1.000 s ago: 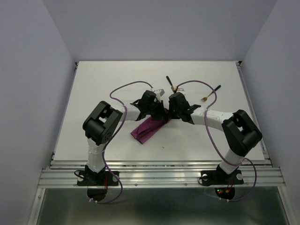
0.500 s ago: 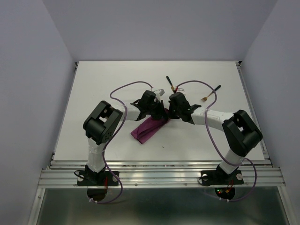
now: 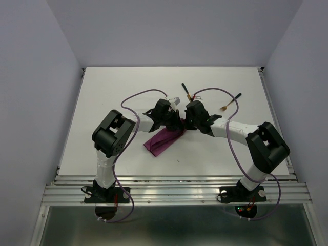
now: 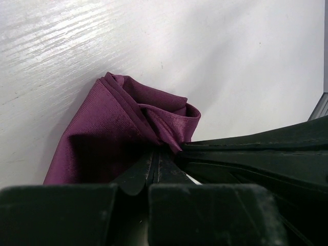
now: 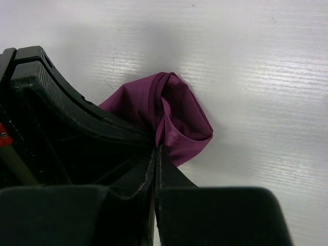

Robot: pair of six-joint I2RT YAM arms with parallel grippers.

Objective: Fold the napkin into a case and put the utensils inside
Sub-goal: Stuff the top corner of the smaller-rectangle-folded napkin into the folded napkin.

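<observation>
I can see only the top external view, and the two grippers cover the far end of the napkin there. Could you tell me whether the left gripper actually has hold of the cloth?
Observer: Yes. In the left wrist view the left gripper is shut on a bunched fold of the napkin.
Operator: Thank you. And the right one?
Observer: In the right wrist view the right gripper is shut as well, pinching the cloth where it curls into a small loop.
Operator: Is the cloth flat near the fingertips?
Observer: No. In both wrist views it is gathered into several layered folds right at the tips.
</observation>
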